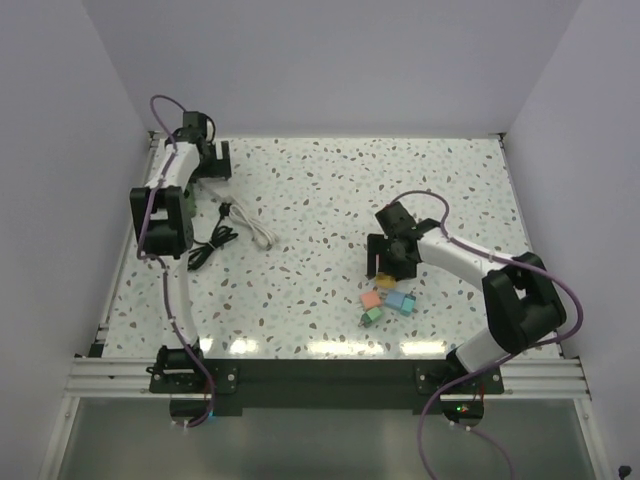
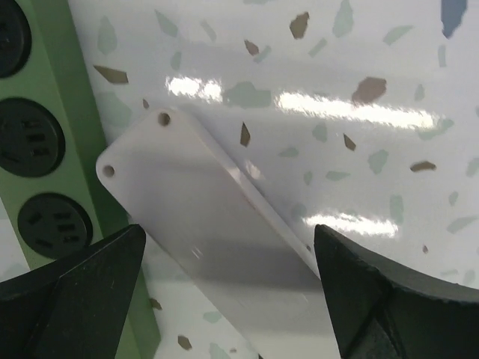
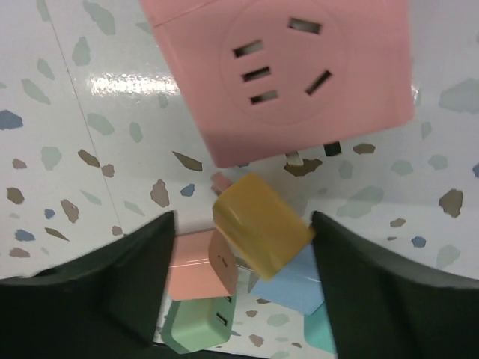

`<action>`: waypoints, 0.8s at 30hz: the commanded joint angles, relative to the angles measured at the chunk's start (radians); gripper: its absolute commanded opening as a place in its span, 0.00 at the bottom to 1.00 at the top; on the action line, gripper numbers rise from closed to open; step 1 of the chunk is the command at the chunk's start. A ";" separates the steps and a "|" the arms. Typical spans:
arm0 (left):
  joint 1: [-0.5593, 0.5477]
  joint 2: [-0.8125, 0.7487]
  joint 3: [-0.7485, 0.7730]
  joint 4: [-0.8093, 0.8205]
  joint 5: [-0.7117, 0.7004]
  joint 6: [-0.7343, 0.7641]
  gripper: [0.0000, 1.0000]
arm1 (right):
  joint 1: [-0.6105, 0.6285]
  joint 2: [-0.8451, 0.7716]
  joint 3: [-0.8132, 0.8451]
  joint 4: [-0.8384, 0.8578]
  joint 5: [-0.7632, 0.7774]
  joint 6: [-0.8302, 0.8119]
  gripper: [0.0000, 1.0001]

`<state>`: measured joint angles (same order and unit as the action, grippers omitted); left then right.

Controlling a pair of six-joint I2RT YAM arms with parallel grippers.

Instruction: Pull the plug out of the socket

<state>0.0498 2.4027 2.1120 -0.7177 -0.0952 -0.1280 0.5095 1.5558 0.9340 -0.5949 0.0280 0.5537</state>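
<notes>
The dark-green socket bar point(image 2: 60, 127) runs down the left edge of the left wrist view. Three round black outlets show on it, with nothing plugged in. My left gripper point(image 2: 228, 232) is open just to its right, above a flat white plate point(image 2: 202, 224). In the top view the left gripper point(image 1: 213, 160) is at the far left corner and the arm hides the bar. My right gripper point(image 1: 385, 262) is open over a heap of small coloured plugs point(image 1: 385, 300). A yellow plug point(image 3: 262, 224) lies between its open jaws point(image 3: 243, 221).
A pink cube socket point(image 3: 284, 75) lies beyond the yellow plug. Pink point(image 3: 198, 265), green point(image 3: 198, 321) and blue point(image 3: 292, 288) plugs lie under it. A thin black cord point(image 1: 215, 240) and a loose white cable point(image 1: 255, 230) lie near the left arm. Walls enclose the table.
</notes>
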 commanded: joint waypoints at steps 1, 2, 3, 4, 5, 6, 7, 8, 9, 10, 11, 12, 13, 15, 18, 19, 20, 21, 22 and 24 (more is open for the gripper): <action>0.008 -0.206 -0.078 0.063 0.083 -0.035 1.00 | -0.002 -0.107 0.028 -0.069 0.076 0.020 0.89; 0.005 -0.265 -0.133 0.084 0.139 -0.047 1.00 | -0.002 -0.124 0.037 -0.104 0.101 0.018 0.94; 0.005 -0.298 -0.165 0.084 0.167 -0.051 1.00 | -0.002 -0.146 0.048 -0.121 0.111 0.017 0.99; 0.005 -0.330 -0.197 0.110 0.189 -0.061 1.00 | -0.002 -0.186 0.070 -0.138 0.122 0.011 0.99; 0.005 -0.361 -0.228 0.124 0.213 -0.077 1.00 | -0.002 -0.210 0.083 -0.166 0.134 0.008 0.99; 0.004 -0.422 -0.289 0.136 0.271 -0.085 1.00 | -0.002 -0.230 0.095 -0.181 0.144 0.003 0.99; 0.004 -0.451 -0.320 0.158 0.297 -0.094 1.00 | -0.002 -0.249 0.121 -0.190 0.148 -0.003 0.99; 0.001 -0.482 -0.351 0.170 0.320 -0.111 1.00 | -0.002 -0.290 0.130 -0.201 0.148 -0.008 0.99; -0.004 -0.540 -0.416 0.197 0.391 -0.116 1.00 | -0.002 -0.305 0.152 -0.203 0.142 -0.014 0.99; -0.007 -0.569 -0.452 0.211 0.426 -0.120 1.00 | -0.002 -0.322 0.161 -0.207 0.135 -0.023 0.99; -0.024 -0.630 -0.487 0.227 0.478 -0.133 1.00 | -0.002 -0.348 0.172 -0.210 0.132 -0.026 0.99; -0.034 -0.661 -0.557 0.262 0.514 -0.134 1.00 | -0.002 -0.361 0.180 -0.210 0.118 -0.032 0.99; -0.041 -0.691 -0.593 0.277 0.546 -0.131 1.00 | -0.002 -0.370 0.198 -0.213 0.110 -0.040 0.99; -0.086 -0.775 -0.691 0.317 0.590 -0.140 1.00 | -0.002 -0.390 0.242 -0.236 0.108 -0.044 0.99; -0.122 -0.882 -0.837 0.378 0.624 -0.160 1.00 | 0.000 -0.417 0.296 -0.275 0.115 -0.073 0.99; -0.125 -0.907 -0.874 0.388 0.641 -0.168 1.00 | -0.002 -0.431 0.307 -0.285 0.119 -0.086 0.99; -0.128 -0.960 -0.908 0.397 0.655 -0.186 1.00 | -0.002 -0.442 0.316 -0.307 0.136 -0.092 0.99; -0.130 -0.990 -0.970 0.418 0.682 -0.191 1.00 | -0.002 -0.470 0.331 -0.315 0.136 -0.098 0.99; -0.134 -1.020 -0.997 0.419 0.687 -0.193 1.00 | -0.002 -0.486 0.335 -0.318 0.135 -0.113 0.99; -0.143 -1.125 -1.089 0.464 0.677 -0.191 1.00 | -0.002 -0.520 0.332 -0.321 0.124 -0.123 0.99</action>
<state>-0.0921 1.4071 1.1065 -0.3698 0.5224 -0.2890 0.5095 1.1007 1.2224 -0.8700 0.1402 0.4755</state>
